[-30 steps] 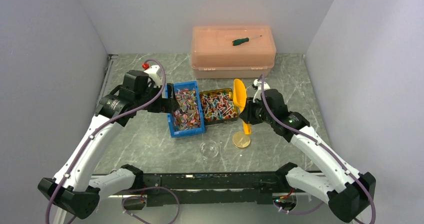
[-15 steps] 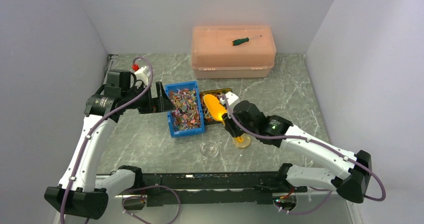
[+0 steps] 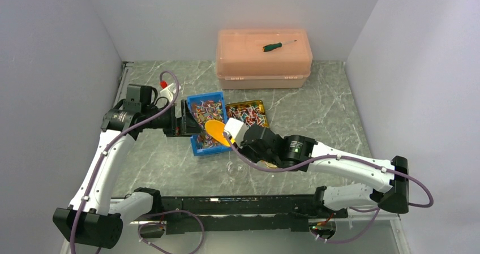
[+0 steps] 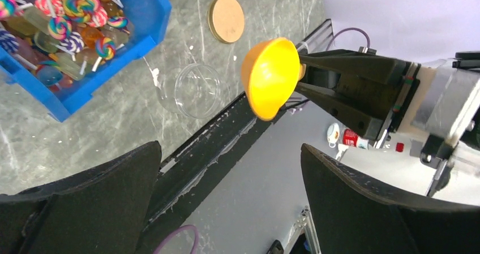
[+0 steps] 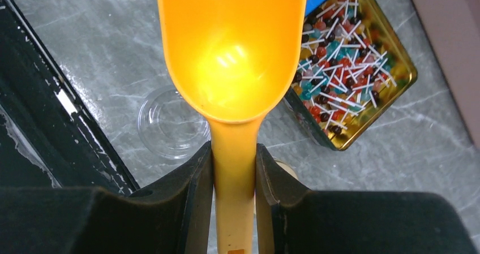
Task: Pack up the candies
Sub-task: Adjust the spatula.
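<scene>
One scoop between my right jaws; beyond them two candy heaps, one bin, one tin; beside them one cup.

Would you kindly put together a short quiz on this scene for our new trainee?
1. True or false: the orange scoop held in the right gripper's fingers is full.
2. Fill the gap: candies lie in the blue bin and in the ___ tin.
3. Where is the green screwdriver? A on the pink box; B in the blue bin; C in the orange scoop.
Key: 1 false, its bowl is empty; 2 gold; 3 A.
</scene>
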{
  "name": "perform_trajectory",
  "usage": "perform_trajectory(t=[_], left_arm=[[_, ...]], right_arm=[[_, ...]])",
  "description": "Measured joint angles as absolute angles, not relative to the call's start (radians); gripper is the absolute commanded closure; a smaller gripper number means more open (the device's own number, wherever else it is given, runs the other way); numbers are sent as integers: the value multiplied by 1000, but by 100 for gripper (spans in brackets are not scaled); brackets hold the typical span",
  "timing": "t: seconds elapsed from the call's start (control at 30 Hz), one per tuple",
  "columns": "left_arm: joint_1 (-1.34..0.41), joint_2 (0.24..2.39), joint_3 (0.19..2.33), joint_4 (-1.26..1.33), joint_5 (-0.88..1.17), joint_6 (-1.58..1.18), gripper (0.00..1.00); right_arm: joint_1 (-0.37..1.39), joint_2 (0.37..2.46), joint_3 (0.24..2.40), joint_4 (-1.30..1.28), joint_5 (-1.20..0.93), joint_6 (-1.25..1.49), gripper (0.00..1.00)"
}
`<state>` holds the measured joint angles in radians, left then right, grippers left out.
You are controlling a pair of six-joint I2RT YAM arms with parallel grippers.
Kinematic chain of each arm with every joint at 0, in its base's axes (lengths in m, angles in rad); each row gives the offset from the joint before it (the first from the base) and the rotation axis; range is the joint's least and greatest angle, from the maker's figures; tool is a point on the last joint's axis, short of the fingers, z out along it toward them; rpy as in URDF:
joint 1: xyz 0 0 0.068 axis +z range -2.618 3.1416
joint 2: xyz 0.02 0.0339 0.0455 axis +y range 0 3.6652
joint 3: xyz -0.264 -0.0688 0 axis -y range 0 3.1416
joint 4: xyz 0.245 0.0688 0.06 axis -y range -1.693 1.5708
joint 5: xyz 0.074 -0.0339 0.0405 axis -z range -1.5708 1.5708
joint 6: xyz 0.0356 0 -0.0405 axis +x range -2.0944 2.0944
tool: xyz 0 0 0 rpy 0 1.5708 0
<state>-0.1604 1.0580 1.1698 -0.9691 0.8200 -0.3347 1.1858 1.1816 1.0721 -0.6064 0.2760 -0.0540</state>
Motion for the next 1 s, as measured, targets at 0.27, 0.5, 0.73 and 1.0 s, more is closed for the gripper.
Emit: perform_trajectory(t=[0.27, 0.5, 0.73, 1.0], left_arm=[[-160, 1057, 1127, -963, 876, -335, 3], [-160, 1033, 1096, -956, 900, -334, 20], [-160, 1027, 1086, -952, 918, -335, 39], [-162, 1026, 1086, -947, 932, -334, 57]], right_arm=[[1292, 1234, 1156, -655, 339, -142, 100], [1326, 1258, 1210, -689, 373, -176, 100], [1352, 1264, 1220, -709, 386, -181, 100], [1365, 1264, 1220, -711, 385, -180, 100]])
